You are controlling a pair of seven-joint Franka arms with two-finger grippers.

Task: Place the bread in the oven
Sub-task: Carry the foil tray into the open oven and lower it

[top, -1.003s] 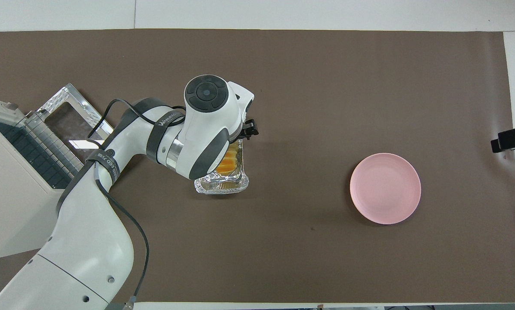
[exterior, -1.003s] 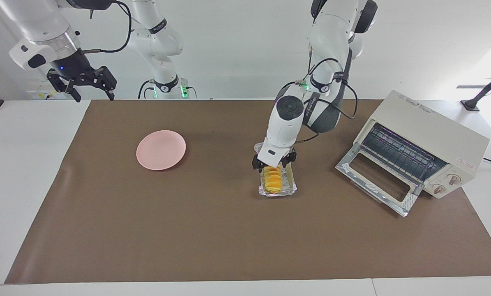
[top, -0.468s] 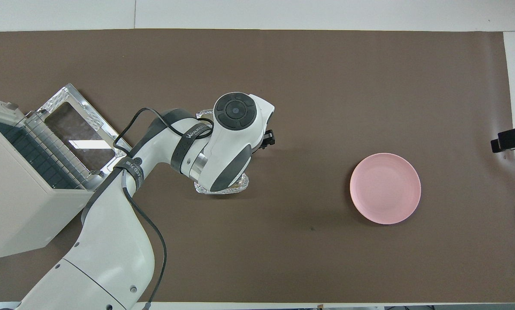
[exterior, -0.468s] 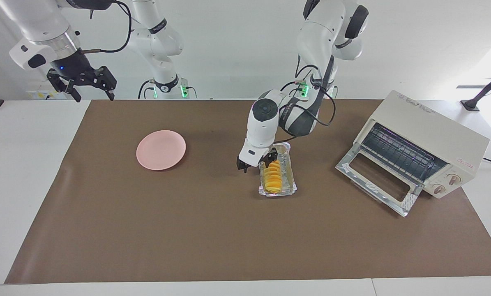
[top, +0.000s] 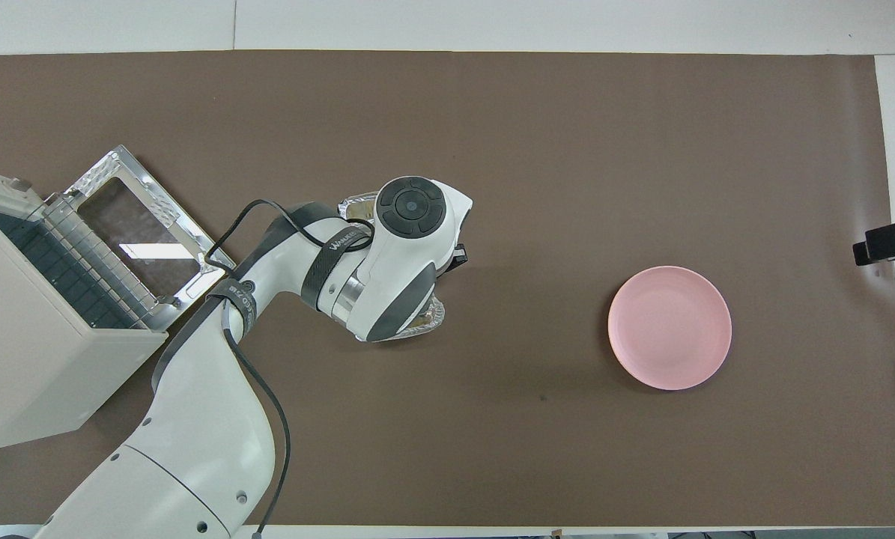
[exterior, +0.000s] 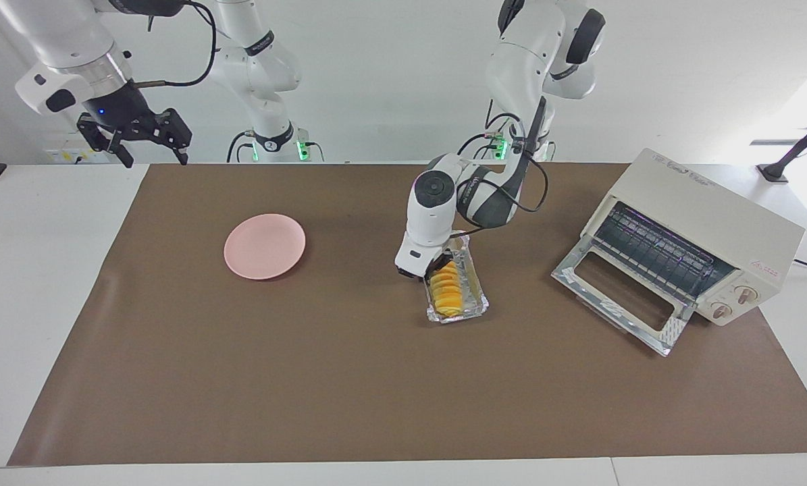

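The bread (exterior: pixel 447 291), a ridged yellow-orange loaf, lies in a crinkled foil tray (exterior: pixel 475 297) mid-table. My left gripper (exterior: pixel 426 273) is down at the tray's long rim on the side toward the right arm's end, shut on that rim. The tray sits skewed. In the overhead view the left wrist hides the bread, and only bits of the foil tray (top: pixel 429 323) show. The cream oven (exterior: pixel 710 216) stands at the left arm's end, its glass door (exterior: pixel 622 297) dropped open and the rack bare. My right gripper (exterior: pixel 154 160) waits, open, raised above the middle of the table's end edge.
A round pink plate (exterior: pixel 265 246) lies on the brown mat toward the right arm's end. The oven (top: pixel 20 359) and its open door (top: pixel 136 232) take up the left arm's end in the overhead view. A black stand (exterior: pixel 791 158) is beside the oven.
My left gripper moved from over the bread to the tray's side rim, then shut on it. The tray has turned and shifted slightly. The right arm has not moved.
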